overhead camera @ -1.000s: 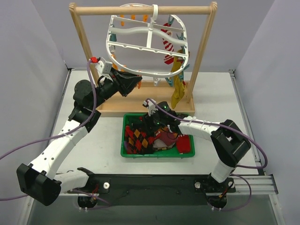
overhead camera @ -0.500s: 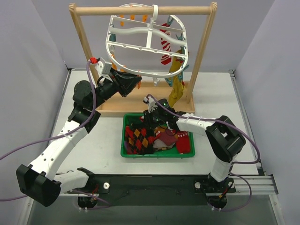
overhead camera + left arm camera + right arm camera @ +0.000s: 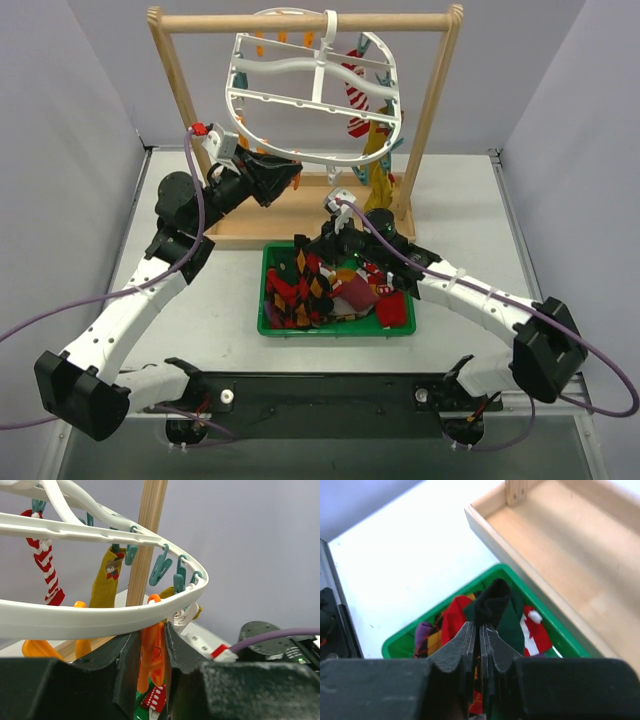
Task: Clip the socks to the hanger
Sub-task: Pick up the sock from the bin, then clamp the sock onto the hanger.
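Top view, counter: white and flat, closed in by pale grey panels at left, right and back.
Top view, wooden rack: upright at the far side, with the hanger hooked on its bar and tilted.
Top view, socks: most heaped in the green bin near the counter's middle; striped sock and yellow sock clipped on the hanger's right side.
Top view, right gripper: over the bin's far left part, a dark sock with orange diamonds hanging from it.
Left wrist view, left gripper: jaws clamped on an orange clip just under the hanger's white rim; teal clips dangling along the rim beyond; grey wall behind.
Right wrist view, jaws: pressed together on a fold of the dark sock, held above the bin; bare white counter to the left, the rack's wooden base to the upper right.
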